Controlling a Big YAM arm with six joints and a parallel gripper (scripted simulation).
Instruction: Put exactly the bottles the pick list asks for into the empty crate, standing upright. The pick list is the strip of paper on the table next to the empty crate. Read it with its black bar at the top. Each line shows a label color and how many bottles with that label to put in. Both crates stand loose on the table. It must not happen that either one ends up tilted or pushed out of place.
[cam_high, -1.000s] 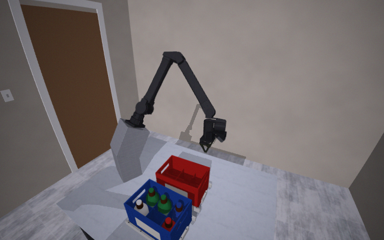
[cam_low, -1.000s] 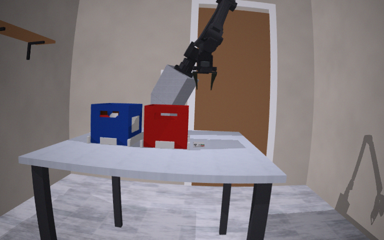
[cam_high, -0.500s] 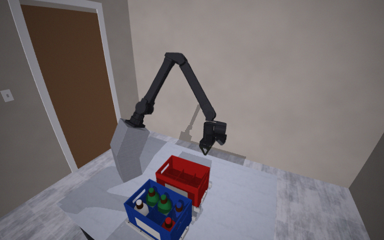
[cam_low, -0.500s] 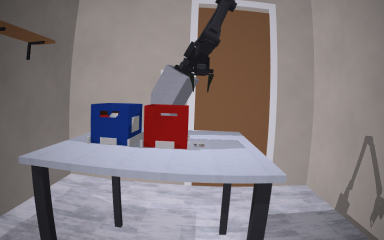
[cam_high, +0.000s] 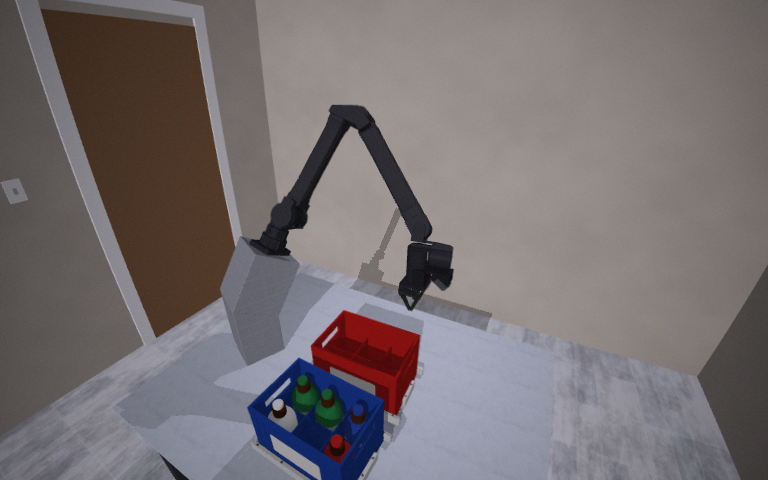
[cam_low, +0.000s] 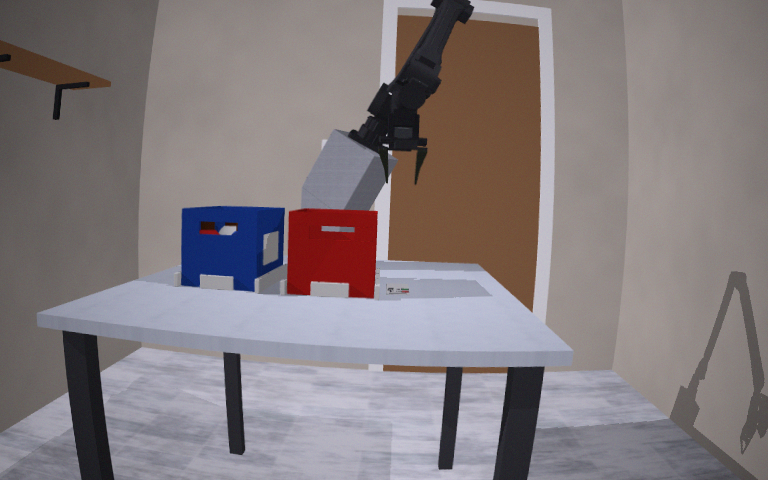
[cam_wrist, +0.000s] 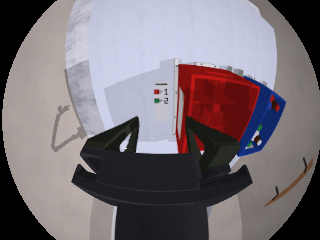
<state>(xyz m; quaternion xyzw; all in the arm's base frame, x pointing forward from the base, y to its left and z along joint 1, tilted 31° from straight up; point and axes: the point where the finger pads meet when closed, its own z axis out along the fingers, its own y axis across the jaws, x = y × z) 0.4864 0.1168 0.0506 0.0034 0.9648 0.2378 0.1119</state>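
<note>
though top-hidden, pick list (cam_low: 398, 289) (cam_wrist: 161, 111) wrist-visible

Down slightly from a second ago with gripper (cam_high: 410, 308) (cam_low: 401, 183) (cam_wrist: 162, 120), and shifted a touch leftward in exterior view! Nearly all done by half a second ago, barely budging since. Still casting shadow (cam_high: 181, 399) across table (cam_high: 492, 384) (cam_low: 339, 328) (cam_wrist: 175, 30) in top view.
</note>
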